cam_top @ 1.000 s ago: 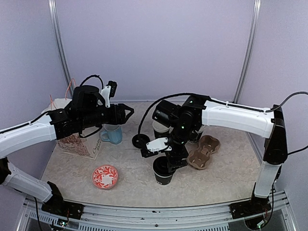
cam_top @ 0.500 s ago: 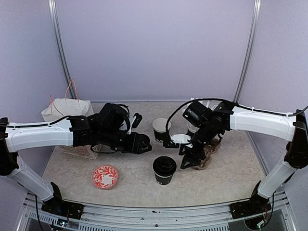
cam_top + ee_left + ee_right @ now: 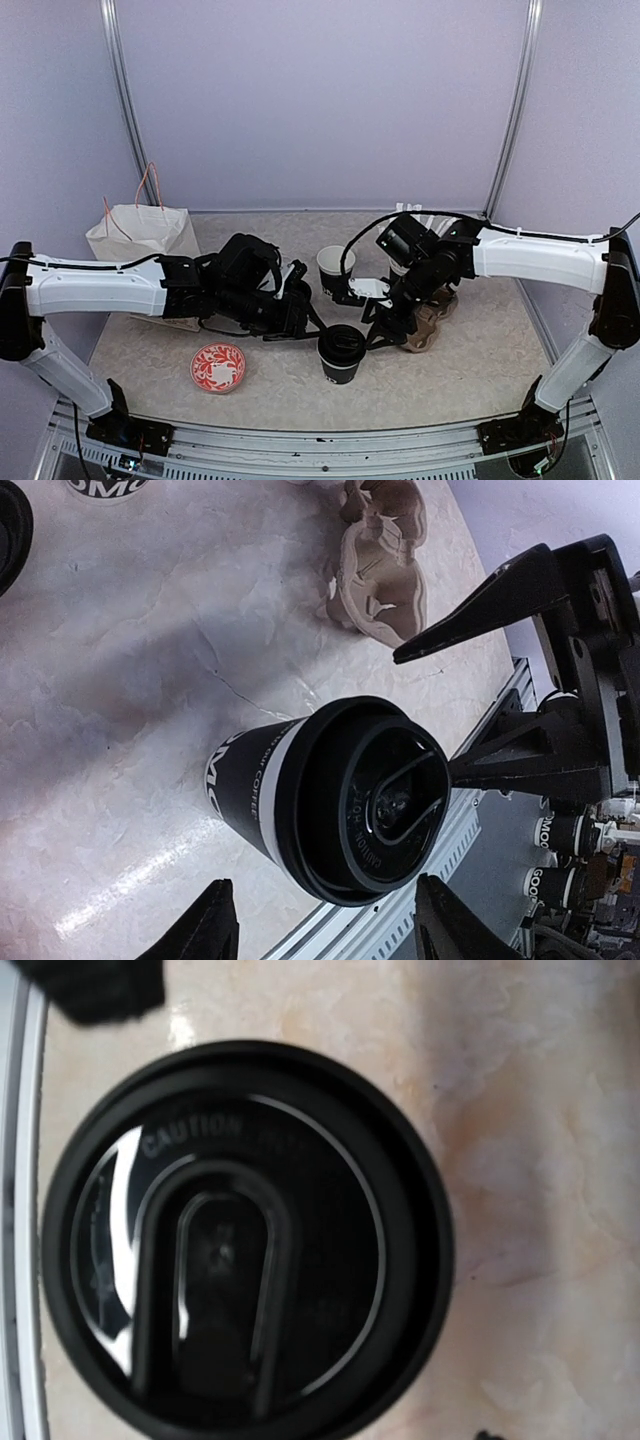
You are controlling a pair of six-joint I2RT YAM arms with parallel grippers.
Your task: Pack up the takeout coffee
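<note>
The takeout coffee stands at the front middle of the table, a black paper cup with white lettering and its black lid on. My left gripper is low at its left side. It is open, and the cup lies just beyond its fingertips, not between them. My right gripper hovers close over the cup's right edge. Seen from the left wrist, its black fingers are spread and hold nothing. The lid fills the right wrist view, where the right gripper's own fingers are out of frame.
A second black cup, open-topped, stands behind the lidded one. A brown cardboard cup carrier lies right of it, under the right arm. A white paper bag stands at the back left, a red patterned saucer at the front left.
My left arm swung down from the back left to the cup's left side. My right gripper pulled away to the right, then came back over the cup with narrower jaws.
</note>
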